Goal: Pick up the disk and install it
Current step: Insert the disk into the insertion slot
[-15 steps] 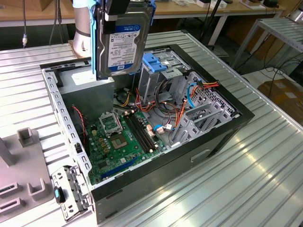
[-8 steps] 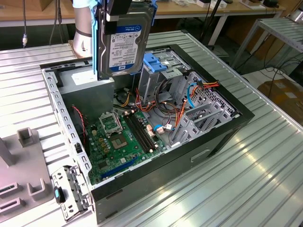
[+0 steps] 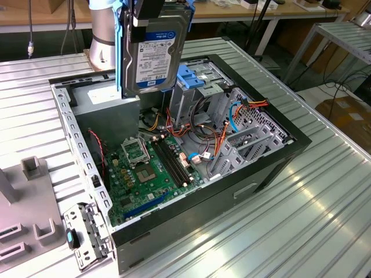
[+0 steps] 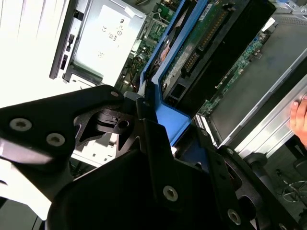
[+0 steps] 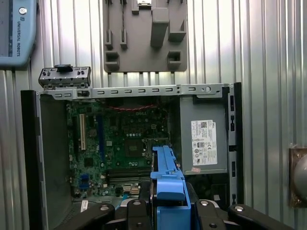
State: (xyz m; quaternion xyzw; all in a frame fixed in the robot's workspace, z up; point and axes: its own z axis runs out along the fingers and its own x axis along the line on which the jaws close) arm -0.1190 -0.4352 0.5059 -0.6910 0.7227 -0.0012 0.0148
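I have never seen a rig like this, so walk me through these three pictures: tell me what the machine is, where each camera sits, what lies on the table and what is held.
The machine is a single robot arm ending in a pincer. The exterior view comes from a camera standing off the arm and looks down on a ribbed metal table. The two wrist views come from cameras riding on the arm, so they look past the pincer at what is beneath. On the table lies an open computer case with its green circuit board exposed, and beside it a grey fixture. Inside sits a grey metal box with a white sticker. The pincer is shut on the disk, a silver hard drive with blue side rails, held upright above the case.
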